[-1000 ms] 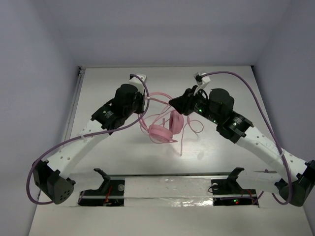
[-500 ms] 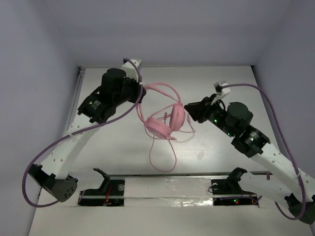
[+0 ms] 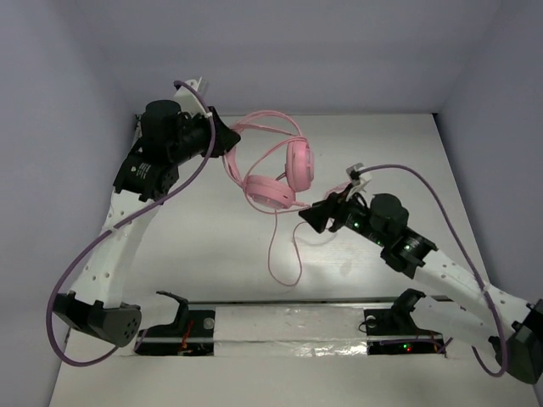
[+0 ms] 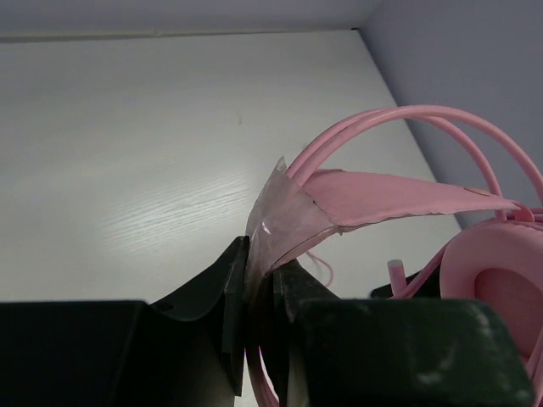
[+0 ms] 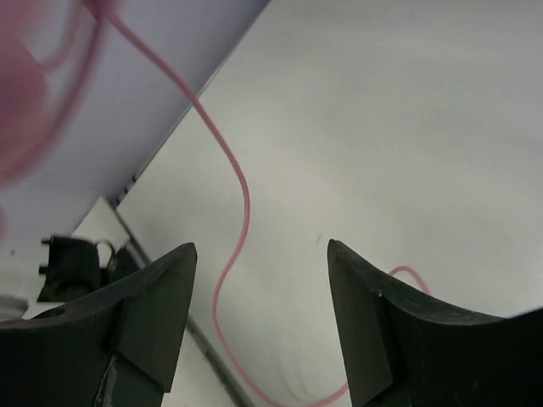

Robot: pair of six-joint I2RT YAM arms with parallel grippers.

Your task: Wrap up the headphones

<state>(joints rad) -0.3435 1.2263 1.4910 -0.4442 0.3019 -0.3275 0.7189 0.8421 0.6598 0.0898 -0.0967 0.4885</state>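
Headphones (image 3: 299, 165) are held up over the far-middle of the table (image 3: 382, 153), with the headband pinched tight in the left gripper (image 4: 259, 280) at far left. The right gripper (image 5: 259, 314), fingers spread and holding nothing, sits just near-right of the cups. The thin cable (image 3: 273, 250) loops toward the near edge.

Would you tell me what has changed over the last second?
The left gripper, shut on the headband, carried the headphones toward the far-left corner. The right gripper, open, drew back from the cups toward the near edge. The cable still trails onto the table.
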